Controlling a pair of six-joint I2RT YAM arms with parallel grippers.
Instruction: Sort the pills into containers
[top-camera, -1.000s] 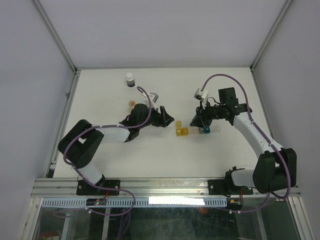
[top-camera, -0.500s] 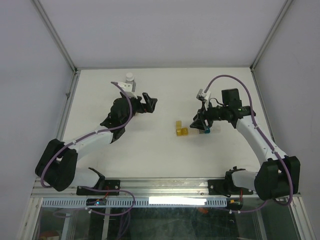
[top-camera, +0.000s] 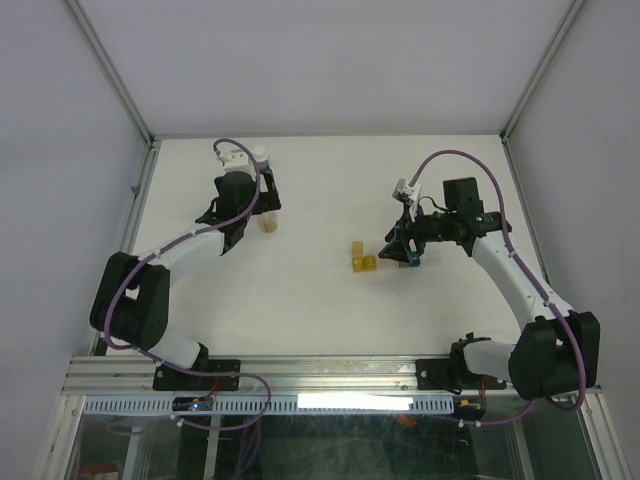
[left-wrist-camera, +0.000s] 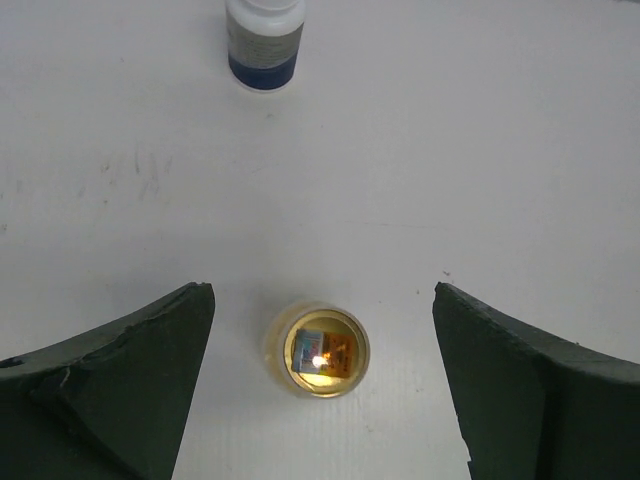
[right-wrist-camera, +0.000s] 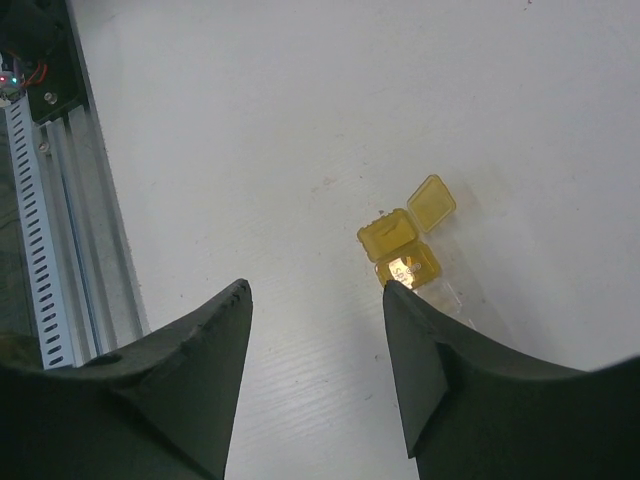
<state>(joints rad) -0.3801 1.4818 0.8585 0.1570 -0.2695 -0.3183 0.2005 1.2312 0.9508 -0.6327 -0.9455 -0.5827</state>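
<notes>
The containers (top-camera: 362, 260) are a short strip at the table's middle, with yellow compartments at its left end and a teal one (top-camera: 413, 261) under my right gripper (top-camera: 398, 247). In the right wrist view the yellow compartments (right-wrist-camera: 398, 243) stand with a lid (right-wrist-camera: 432, 201) open, and the right finger (right-wrist-camera: 440, 350) covers the rest of the strip. My right gripper (right-wrist-camera: 315, 287) is open and empty. A small round amber cup (left-wrist-camera: 320, 352) holds blue-white and orange pills. It sits on the table below my open left gripper (left-wrist-camera: 322, 300), untouched. That cup (top-camera: 267, 222) lies far left.
A white-capped, dark-bottomed bottle (top-camera: 260, 157) stands at the far left, just beyond my left gripper (top-camera: 246, 203); it also shows in the left wrist view (left-wrist-camera: 265, 45). A metal rail (right-wrist-camera: 60, 200) runs along the table's near edge.
My left arm has swung from the table's middle out to the far left, over the amber cup near the bottle. My right arm has barely moved.
</notes>
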